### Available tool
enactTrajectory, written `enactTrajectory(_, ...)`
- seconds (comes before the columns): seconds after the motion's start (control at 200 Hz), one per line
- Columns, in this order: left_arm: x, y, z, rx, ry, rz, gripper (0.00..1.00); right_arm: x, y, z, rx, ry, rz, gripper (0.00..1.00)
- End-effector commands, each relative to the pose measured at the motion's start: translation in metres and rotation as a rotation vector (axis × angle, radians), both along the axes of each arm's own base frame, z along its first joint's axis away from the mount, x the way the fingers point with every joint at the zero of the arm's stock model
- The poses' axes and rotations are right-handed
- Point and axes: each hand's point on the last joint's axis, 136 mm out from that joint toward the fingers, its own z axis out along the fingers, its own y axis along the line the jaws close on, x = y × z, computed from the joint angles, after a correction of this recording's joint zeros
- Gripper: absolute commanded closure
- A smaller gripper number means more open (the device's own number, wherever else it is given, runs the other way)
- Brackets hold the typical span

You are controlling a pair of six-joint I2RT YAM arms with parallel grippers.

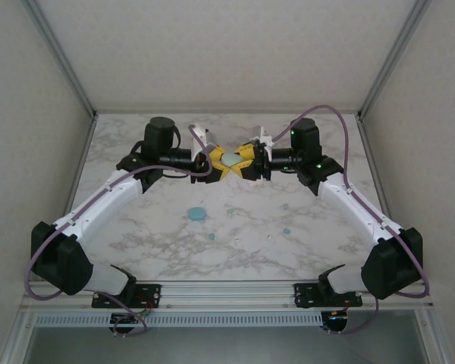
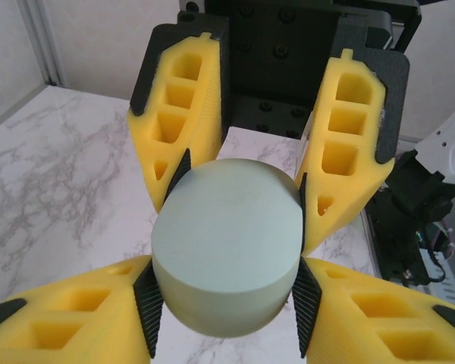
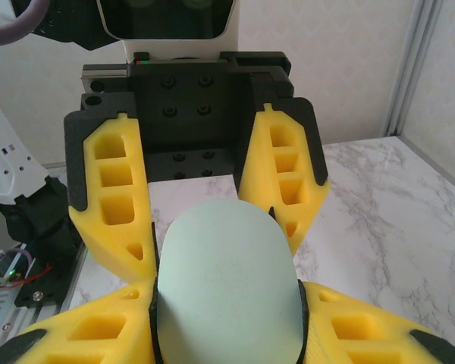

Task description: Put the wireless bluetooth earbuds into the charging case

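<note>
The marbled surface (image 1: 136,243) lay between pale walls, with both arms bolted at its near edge. The left arm (image 1: 106,197) and right arm (image 1: 356,205) reached inward and met over the far middle. Between them hung a pale green case (image 1: 232,159), a smooth rounded pebble held clear of the surface.

The left fingers (image 2: 83,311) were still part open around the case's near end in the left wrist view, black pads close to its sides. The right fingers (image 3: 364,334) were clamped on its other end. In the right wrist view its long axis seemed to run from one wrist toward the other, roughly level. In the left wrist view a flat face was turned up.

A teal disc (image 1: 197,214) lay left of centre on the surface, below the fingers. The buds lay loose near it and well apart from the case. Teal ones (image 1: 230,211) (image 1: 211,236) (image 1: 285,206) (image 1: 286,230) were scattered across the middle, and two whitish ones (image 1: 237,241) (image 1: 271,237) sat nearer the bases. They were too small to tell which way they pointed.
</note>
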Motion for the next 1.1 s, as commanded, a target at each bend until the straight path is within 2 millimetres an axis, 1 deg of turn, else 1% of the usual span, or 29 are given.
enactTrajectory(0.0, -0.009, -0.006, 0.011, -0.030, -0.011, -0.050, 0.47, -0.004, 0.000, 0.003, 0.015, -0.017, 0.005, 0.73)
enactTrajectory(0.08, -0.010, -0.007, 0.012, -0.031, -0.014, -0.052, 0.48, -0.004, 0.000, 0.003, 0.020, -0.021, 0.004, 0.74)
enactTrajectory(0.18, -0.009, -0.006, 0.010, -0.020, -0.011, -0.053, 0.52, -0.004, 0.000, 0.004, 0.023, -0.022, 0.002, 0.74)
enactTrajectory(0.275, -0.010, -0.006, 0.008, -0.013, -0.011, -0.050, 0.57, -0.005, 0.000, 0.006, 0.028, -0.022, 0.008, 0.74)
enactTrajectory(0.33, -0.010, -0.005, 0.008, -0.010, -0.010, -0.049, 0.62, -0.006, 0.001, 0.006, 0.033, -0.015, 0.016, 0.73)
enactTrajectory(0.466, -0.009, -0.005, 0.008, -0.010, -0.022, -0.041, 0.67, -0.007, 0.001, 0.007, 0.039, -0.011, 0.017, 0.72)
enactTrajectory(0.536, -0.008, -0.005, 0.008, -0.010, -0.024, -0.033, 0.68, -0.007, 0.000, 0.007, 0.037, -0.011, 0.008, 0.70)
enactTrajectory(0.581, -0.008, -0.004, 0.008, -0.009, -0.027, -0.032, 0.70, -0.007, -0.001, 0.008, 0.038, -0.015, 0.004, 0.68)
enactTrajectory(0.606, -0.009, -0.004, 0.008, -0.007, -0.028, -0.032, 0.70, -0.007, -0.001, 0.007, 0.034, -0.015, -0.002, 0.66)
enactTrajectory(0.636, -0.009, -0.003, 0.007, -0.006, -0.028, -0.028, 0.71, -0.005, -0.002, 0.006, 0.028, -0.015, -0.020, 0.61)
enactTrajectory(0.661, -0.009, -0.003, 0.006, -0.005, -0.029, -0.027, 0.71, -0.003, -0.003, 0.005, 0.022, -0.014, -0.034, 0.59)
enactTrajectory(0.881, -0.012, 0.000, 0.008, -0.015, -0.050, -0.013, 0.73, 0.001, -0.020, 0.007, 0.021, -0.019, -0.120, 0.45)
enactTrajectory(1.091, -0.014, 0.002, 0.011, -0.024, -0.061, -0.003, 0.74, -0.004, -0.025, 0.002, 0.007, -0.006, -0.126, 0.43)
